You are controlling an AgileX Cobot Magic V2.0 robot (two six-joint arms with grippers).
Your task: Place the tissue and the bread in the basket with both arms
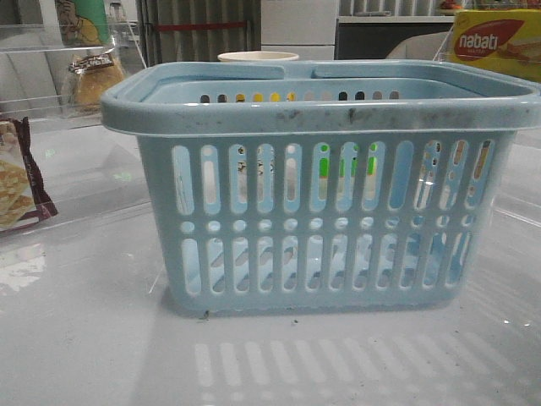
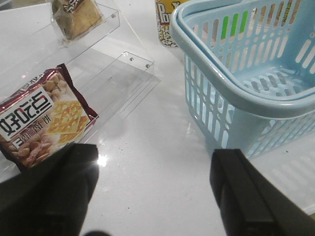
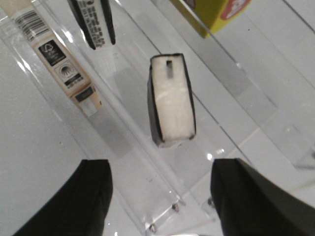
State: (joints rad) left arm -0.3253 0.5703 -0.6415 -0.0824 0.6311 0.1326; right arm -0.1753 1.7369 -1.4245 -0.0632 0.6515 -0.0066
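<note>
Left gripper (image 2: 152,196): spread, empty, bread (image 2: 76,17) well apart on shelf | Right gripper (image 3: 160,196): spread, empty, tissue (image 3: 171,101) just ahead | basket (image 1: 321,110): mid-table.

The basket (image 1: 325,182), light blue with slotted sides and a scuffed rim, stood upright and empty, beside the open left gripper (image 2: 152,189). The bread (image 2: 75,17), a golden-brown loaf in clear plastic, lay on a clear shelf well beyond that gripper. The tissue (image 3: 171,101), a dark-edged pack showing white, lay just ahead of the open right gripper (image 3: 160,196).
</note>
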